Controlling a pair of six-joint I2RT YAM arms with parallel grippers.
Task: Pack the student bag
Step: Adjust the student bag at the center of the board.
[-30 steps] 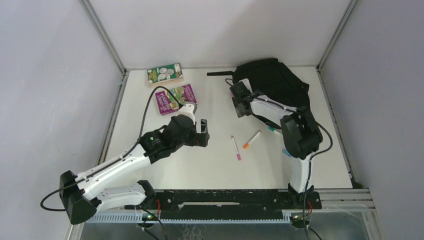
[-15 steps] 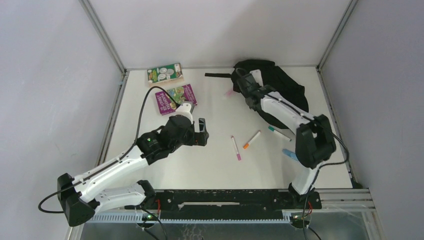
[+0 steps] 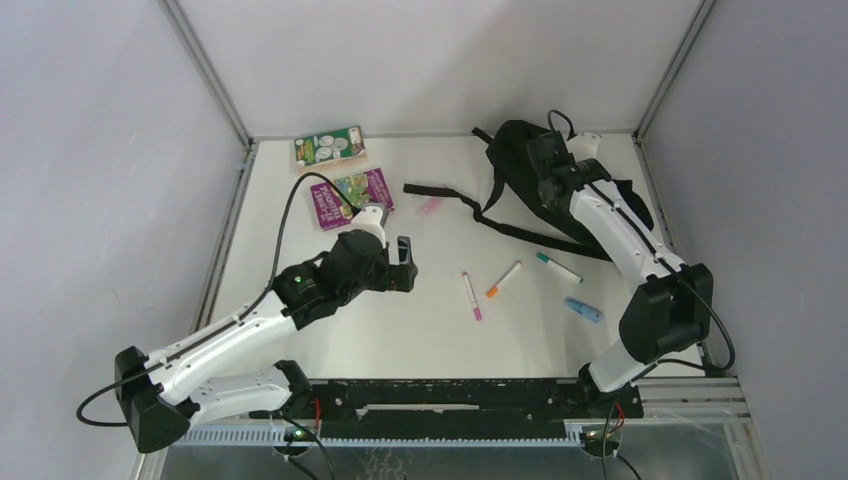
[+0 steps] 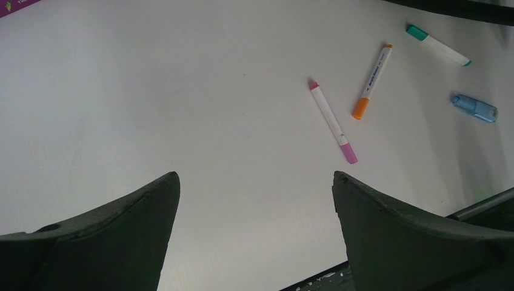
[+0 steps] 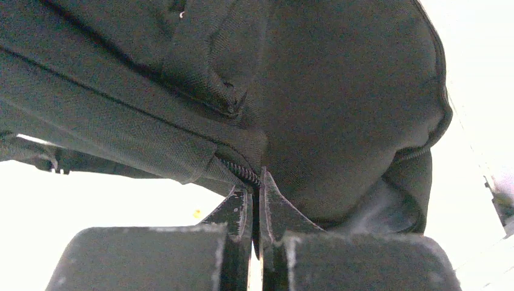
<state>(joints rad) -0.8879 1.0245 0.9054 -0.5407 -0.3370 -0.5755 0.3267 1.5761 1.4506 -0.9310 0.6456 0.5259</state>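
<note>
The student bag (image 3: pixel 512 152), black and floppy, hangs bunched at the far right of the table. Its straps (image 3: pixel 445 194) trail out to the left, near a small loose pink item. My right gripper (image 3: pixel 548 168) is shut on the bag's fabric beside a zipper; in the right wrist view the bag (image 5: pixel 339 91) fills the frame above the pinched tips of the right gripper (image 5: pixel 257 179). My left gripper (image 3: pixel 403 262) hovers over bare table left of centre, open and holding nothing; the left wrist view shows only table between the fingers of the left gripper (image 4: pixel 254 182).
A pink marker (image 3: pixel 470 296), an orange marker (image 3: pixel 503 279), a green marker (image 3: pixel 557 267) and a small blue object (image 3: pixel 583 309) lie mid-table. Two books (image 3: pixel 329 149), (image 3: pixel 350 197) lie at the far left. Metal rails edge the table.
My right gripper has shut on the bag and lifted it, shifting it a little to the right. The left arm has hardly moved.
</note>
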